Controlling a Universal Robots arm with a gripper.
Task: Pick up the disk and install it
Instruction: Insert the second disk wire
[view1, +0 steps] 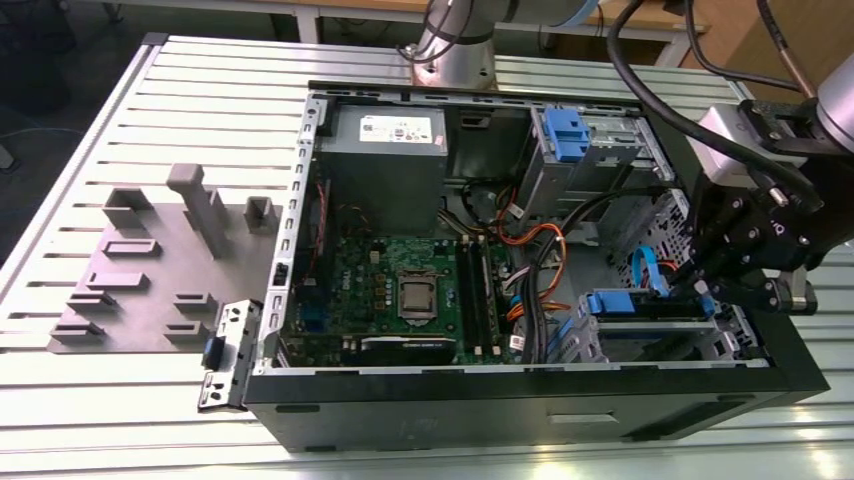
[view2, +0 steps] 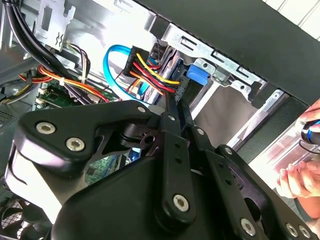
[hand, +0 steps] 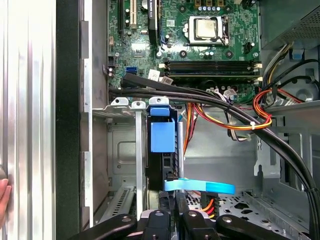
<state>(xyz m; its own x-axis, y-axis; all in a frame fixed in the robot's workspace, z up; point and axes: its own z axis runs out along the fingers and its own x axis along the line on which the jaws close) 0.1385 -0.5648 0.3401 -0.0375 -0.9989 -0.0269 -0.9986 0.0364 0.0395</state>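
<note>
The disk (view1: 627, 303) stands on edge in the drive bay at the near corner of the open computer case, on the exterior view's right. Its blue carrier rail (hand: 162, 135) faces the first wrist camera, and a blue tab (view2: 197, 75) marks it in the second wrist view. My gripper (view1: 701, 290) reaches into the case from the right. Its black fingers lie close together, and the gripper (hand: 174, 197) meets the disk's end just below the blue rail. In the second wrist view the gripper (view2: 172, 107) touches the disk beside a bundle of red and yellow cables (view2: 150, 70).
A grey power supply (view1: 387, 140) and motherboard (view1: 400, 290) fill the case's left part. Another blue carrier (view1: 567, 135) sits in the far bay. A blue flat cable (hand: 200, 186) crosses near the fingers. A person's hand (view2: 300, 175) rests outside the case wall. A grey fixture (view1: 147, 270) lies on the slatted table.
</note>
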